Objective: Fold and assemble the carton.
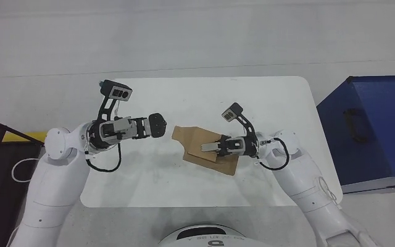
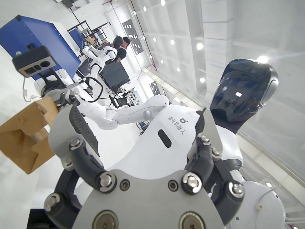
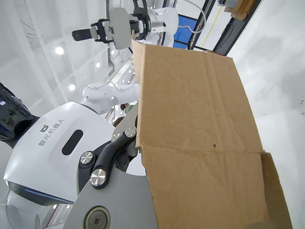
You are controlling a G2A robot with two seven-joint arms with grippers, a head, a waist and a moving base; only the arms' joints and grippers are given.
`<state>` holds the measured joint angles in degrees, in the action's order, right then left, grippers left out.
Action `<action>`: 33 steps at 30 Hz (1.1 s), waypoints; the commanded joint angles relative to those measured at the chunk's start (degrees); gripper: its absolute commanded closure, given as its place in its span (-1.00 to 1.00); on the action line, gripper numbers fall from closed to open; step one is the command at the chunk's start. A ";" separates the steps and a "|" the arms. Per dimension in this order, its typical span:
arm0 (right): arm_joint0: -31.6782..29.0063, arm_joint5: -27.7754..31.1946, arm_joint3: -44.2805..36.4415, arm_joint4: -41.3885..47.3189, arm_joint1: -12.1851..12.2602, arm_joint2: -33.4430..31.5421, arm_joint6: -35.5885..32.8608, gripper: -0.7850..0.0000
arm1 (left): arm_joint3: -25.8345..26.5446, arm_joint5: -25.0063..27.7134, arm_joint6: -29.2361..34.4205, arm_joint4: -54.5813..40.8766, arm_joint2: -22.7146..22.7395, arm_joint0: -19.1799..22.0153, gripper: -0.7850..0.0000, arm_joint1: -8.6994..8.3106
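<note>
Right gripper (image 1: 208, 147) fingers clamped on carton (image 1: 188, 137) over tabletop (image 1: 247, 99). Left gripper (image 1: 159, 125) fingers spread wide, empty, just beside carton's edge.

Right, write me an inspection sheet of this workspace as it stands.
Surface: white table, rounded corners, no marks seen.
Job's things: brown carton, partly folded, over the table's middle; cannot tell whether it rests on the table.
Clutter: nothing seen.
Grippers: right gripper shut on the carton; left gripper open and holding nothing, beside the carton's near edge, apart from it.
Cables: black wrist cable looped at the right arm; black forearm cable hanging under the left arm.
Surroundings: blue container on the floor beside the table, on the robot's right.
</note>
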<state>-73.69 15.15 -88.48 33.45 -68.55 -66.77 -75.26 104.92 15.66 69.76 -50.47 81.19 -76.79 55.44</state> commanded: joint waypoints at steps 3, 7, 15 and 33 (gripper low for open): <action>0.18 0.29 -0.11 0.04 0.09 0.36 -0.20 1.00 | 0.69 -2.56 -4.44 6.15 -3.06 2.58 -1.00 0.36; 0.01 0.91 -0.20 1.01 0.27 0.12 -1.12 1.00 | -0.24 -3.22 -6.30 9.50 -5.80 4.03 -1.00 0.75; 0.09 1.12 0.05 2.48 0.55 -0.04 -1.64 1.00 | -1.25 -3.18 -8.18 13.82 -8.55 4.63 -1.00 1.20; 0.60 1.62 0.89 5.29 0.93 0.08 -2.28 1.00 | -1.58 -2.52 -7.68 16.83 -9.22 2.74 -1.00 1.31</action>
<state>-73.13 16.73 -87.62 38.66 -67.63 -66.73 -77.60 103.40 13.19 62.10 -33.84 72.05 -74.05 56.74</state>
